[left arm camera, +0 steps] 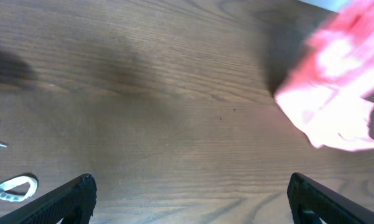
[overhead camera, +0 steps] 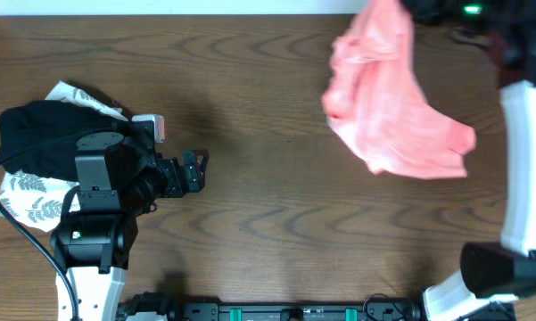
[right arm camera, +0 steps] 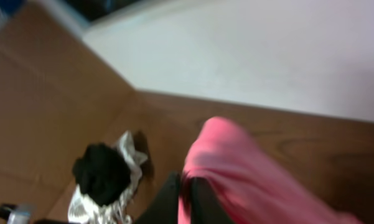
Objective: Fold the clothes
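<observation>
The clothes [overhead camera: 388, 107], a salmon-pink T-shirt, hang bunched over the table's far right, the lower part spreading toward the right edge. In the right wrist view my right gripper [right arm camera: 188, 200] is shut on a fold of the clothes [right arm camera: 236, 168], and pink fabric shows between its dark fingers [right arm camera: 168, 202]. The shirt's lettering is hidden. My left gripper [overhead camera: 196, 169] hovers over bare wood at the left, well apart from the shirt. Its jaws stand wide open with nothing between them [left arm camera: 191, 182]. The pink cloth [left arm camera: 336, 81] shows at the upper right of the left wrist view.
A black garment [overhead camera: 40, 138] lies on a white leaf-print garment [overhead camera: 36, 201] at the table's left edge, behind my left arm. Both also show in the right wrist view, the black one [right arm camera: 102, 171] on top. The right arm's white link [overhead camera: 526, 160] runs along the right edge.
</observation>
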